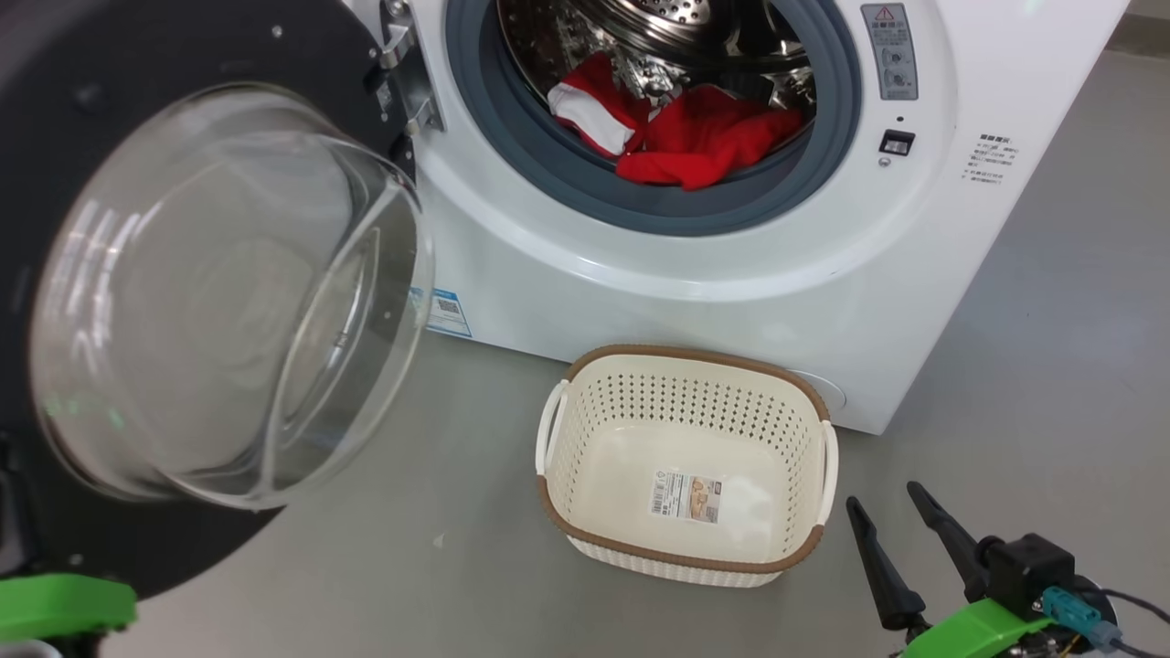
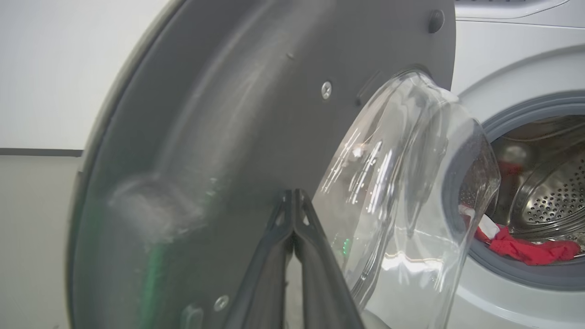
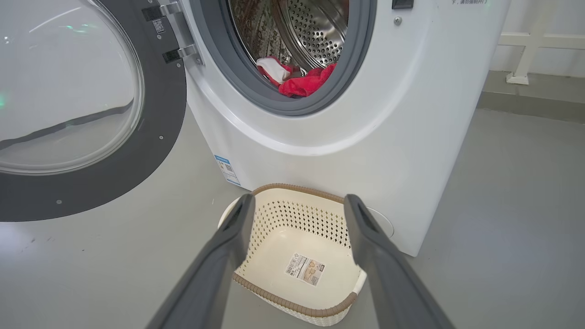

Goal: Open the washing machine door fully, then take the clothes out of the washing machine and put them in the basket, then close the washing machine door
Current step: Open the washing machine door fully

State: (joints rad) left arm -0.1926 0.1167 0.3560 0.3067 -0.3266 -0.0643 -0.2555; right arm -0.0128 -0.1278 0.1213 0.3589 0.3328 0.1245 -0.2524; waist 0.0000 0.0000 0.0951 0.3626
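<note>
The door (image 1: 219, 292) stood swung wide to my left on its hinge (image 1: 402, 82), glass bowl bulging toward me, so the mouth of the washer (image 1: 658, 274) lay clear across its whole width. My left claw (image 2: 293, 194) was closed, fingers pressed together and holding nothing, its tips close against the door's dark inner face; I could not tell whether they touched. My right claw (image 1: 883, 494) was spread wide and empty, held well above the floor (image 1: 366, 548) and pointing nearly level toward the washer. The basket sat on the floor below the opening, its far rim just beside the washer's front, with bare floor between it and the door and more to its right. The clothes (image 1: 695, 137), red with a white panel, lay at the front of the steel drum (image 1: 676, 27), one fold draped onto the grey seal (image 1: 548, 174). A blue label (image 1: 446, 313) was stuck low on the washer's front, a grey sticker (image 1: 888, 50) with a warning triangle beside the opening, and a paper label (image 1: 686, 498) in the basket's bottom; none of the print was readable. The floor was smooth and grey, the wall (image 2: 55, 68) beyond the door white.
</note>
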